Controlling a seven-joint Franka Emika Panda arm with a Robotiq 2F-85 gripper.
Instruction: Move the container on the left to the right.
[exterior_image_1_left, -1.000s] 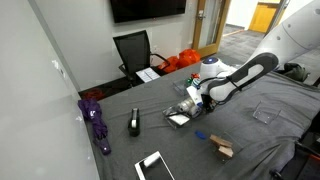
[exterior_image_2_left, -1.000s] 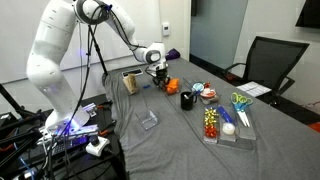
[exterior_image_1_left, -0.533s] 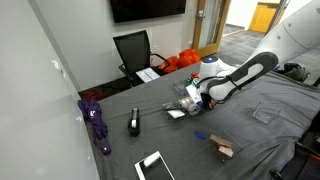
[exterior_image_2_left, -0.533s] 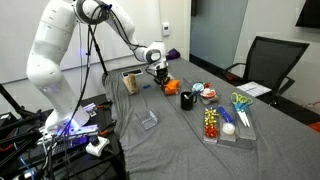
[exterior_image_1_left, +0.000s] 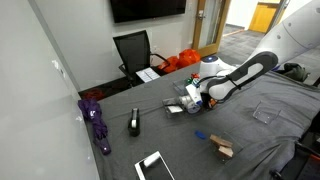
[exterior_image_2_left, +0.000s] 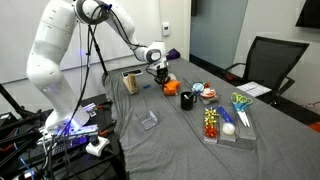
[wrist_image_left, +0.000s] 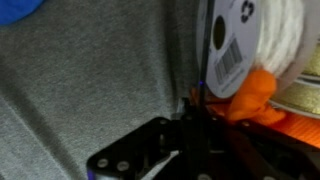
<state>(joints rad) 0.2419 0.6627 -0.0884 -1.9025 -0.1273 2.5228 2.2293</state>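
The container (exterior_image_2_left: 171, 87) is shallow clear plastic with orange items inside. It sits at the gripper's tip near the table's far end. It also shows in an exterior view (exterior_image_1_left: 177, 108), with a dark-and-white piece inside. My gripper (exterior_image_2_left: 160, 76) (exterior_image_1_left: 192, 99) is shut on the container's rim. In the wrist view the dark fingers (wrist_image_left: 193, 108) pinch a thin edge, with an orange item (wrist_image_left: 250, 98) and a white roll with a barcode label (wrist_image_left: 250, 35) just beyond them. I cannot tell whether the container touches the grey cloth.
A plain clear box (exterior_image_2_left: 148, 120), a dark cup (exterior_image_2_left: 188, 100), a long clear tray of small items (exterior_image_2_left: 226, 128) and a cardboard box (exterior_image_2_left: 129, 81) stand on the table. A purple object (exterior_image_1_left: 97, 122), a black item (exterior_image_1_left: 134, 122), a tablet (exterior_image_1_left: 153, 166) and a wooden block (exterior_image_1_left: 221, 148) lie nearby.
In an exterior view the container has shifted a little up and to the left. The other objects have not moved.
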